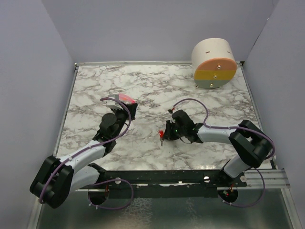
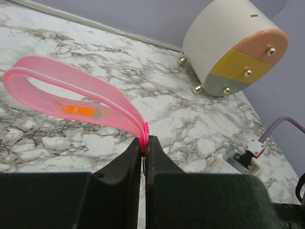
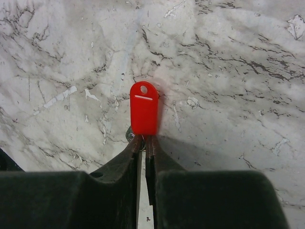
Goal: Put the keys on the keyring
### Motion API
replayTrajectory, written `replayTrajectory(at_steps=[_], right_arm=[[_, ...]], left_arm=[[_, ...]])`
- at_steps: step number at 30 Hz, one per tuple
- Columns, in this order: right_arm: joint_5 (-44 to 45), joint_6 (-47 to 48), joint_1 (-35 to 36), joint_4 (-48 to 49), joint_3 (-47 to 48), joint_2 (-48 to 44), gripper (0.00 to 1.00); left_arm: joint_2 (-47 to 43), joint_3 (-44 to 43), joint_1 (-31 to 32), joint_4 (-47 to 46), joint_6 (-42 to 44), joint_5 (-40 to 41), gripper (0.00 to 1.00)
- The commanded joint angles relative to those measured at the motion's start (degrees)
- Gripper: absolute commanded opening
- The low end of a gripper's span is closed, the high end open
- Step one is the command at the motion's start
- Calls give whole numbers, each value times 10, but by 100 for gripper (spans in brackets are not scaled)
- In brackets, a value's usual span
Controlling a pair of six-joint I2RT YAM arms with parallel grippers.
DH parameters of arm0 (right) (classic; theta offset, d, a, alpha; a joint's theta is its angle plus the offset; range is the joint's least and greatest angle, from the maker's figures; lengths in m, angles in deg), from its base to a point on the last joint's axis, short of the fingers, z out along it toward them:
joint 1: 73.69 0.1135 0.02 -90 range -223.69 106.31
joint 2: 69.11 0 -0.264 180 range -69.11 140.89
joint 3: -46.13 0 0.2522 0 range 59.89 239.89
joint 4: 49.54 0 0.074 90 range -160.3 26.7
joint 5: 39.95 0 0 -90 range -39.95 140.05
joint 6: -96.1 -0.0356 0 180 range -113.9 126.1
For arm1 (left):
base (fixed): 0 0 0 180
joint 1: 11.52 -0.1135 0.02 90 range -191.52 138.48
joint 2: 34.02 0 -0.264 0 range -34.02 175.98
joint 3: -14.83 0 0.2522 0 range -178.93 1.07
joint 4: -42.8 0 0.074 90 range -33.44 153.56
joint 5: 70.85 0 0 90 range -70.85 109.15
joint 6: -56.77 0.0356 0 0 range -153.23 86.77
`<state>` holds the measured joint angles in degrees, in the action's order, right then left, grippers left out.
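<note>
Left tool (image 2: pixel 144 149) was clamped fully shut on the keyring (image 2: pixel 76 95), jaws pinching the end of its pink strap where the two layers meet. In the left wrist view the strap loop ran out from the tips toward 10 o'clock. An orange patch (image 2: pixel 78 110) showed on the inner face of the loop. The metal ring was not visible, so I could not tell whether it sat between the jaws. In the top view this tool sat left of centre on the surface (image 1: pixel 157 86), with the strap poking out at its 12 o'clock.

Right tool (image 3: pixel 144 143) was closed on the key (image 3: pixel 144 109). The red plastic head stood straight out of the tips toward 12 o'clock, with a hole and a slot at its far end, and the blade stuck out past the jaws, toward 6 o'clock of the head in the top view. A small silvery bit showed at the left fingertip, at 7 o'clock of the head, too small to identify. In the top view this tool was near the centre of the surface, pointing toward 9 o'clock with the key at its tip.

The key was at about 4 o'clock of the keyring, apart from it and not on it.

A round white drum (image 1: pixel 214 64) with peach, yellow and grey-green bands on its face stood at the 1 o'clock corner of the surface, well apart from both tools.
</note>
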<state>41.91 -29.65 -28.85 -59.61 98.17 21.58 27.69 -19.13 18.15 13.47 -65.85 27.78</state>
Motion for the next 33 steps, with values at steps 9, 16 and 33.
replayTrajectory(at_steps=[9, 16, 33], right_arm=[[30, 24, 5, 16, 6, -76, 6], [31, 32, 5, -22, 28, -86, 8], [27, 29, 9, -73, 27, -35, 42]], left_arm=[[-15, 4, -3, -8, 1, -2, 0], [-18, 3, -3, -8, -1, -14, 0], [-19, 4, -3, -9, 2, -8, 0]])
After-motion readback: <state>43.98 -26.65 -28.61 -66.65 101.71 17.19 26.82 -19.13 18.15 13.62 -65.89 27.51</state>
